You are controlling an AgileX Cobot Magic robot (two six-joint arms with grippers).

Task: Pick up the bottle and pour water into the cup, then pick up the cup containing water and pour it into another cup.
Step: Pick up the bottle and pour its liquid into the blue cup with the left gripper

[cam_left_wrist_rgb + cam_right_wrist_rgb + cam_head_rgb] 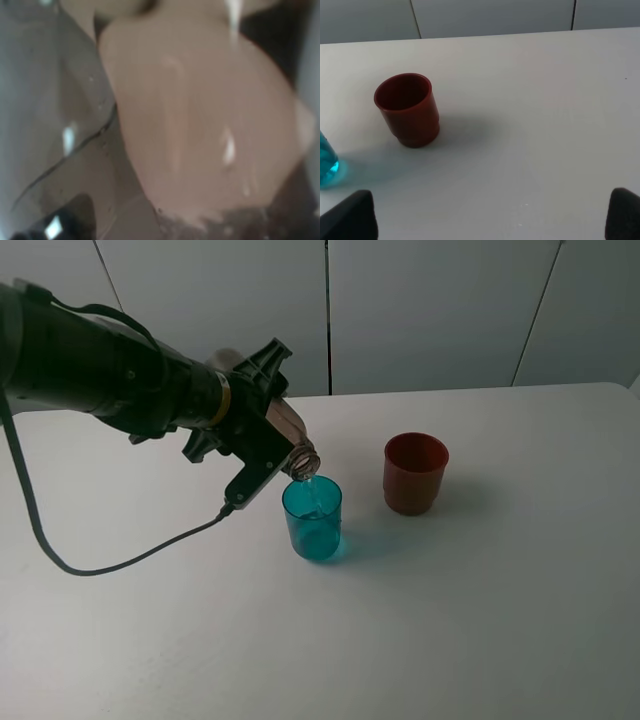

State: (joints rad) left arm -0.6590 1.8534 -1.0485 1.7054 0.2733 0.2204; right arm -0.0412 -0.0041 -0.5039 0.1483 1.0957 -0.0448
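Observation:
My left gripper is shut on the bottle, which is tipped steeply with its open neck just above the cup. A thin stream of water runs from the neck into this teal cup, which stands upright on the table. In the left wrist view the bottle is a blurred close-up filling the frame. The red-brown cup stands upright to the right of the teal one, apart from it. The right wrist view shows the red-brown cup, a sliver of the teal cup, and my right gripper open with nothing between its fingers.
A white table carries both cups. A black cable trails from the left arm across the table's left side. A pale panelled wall stands behind the far edge.

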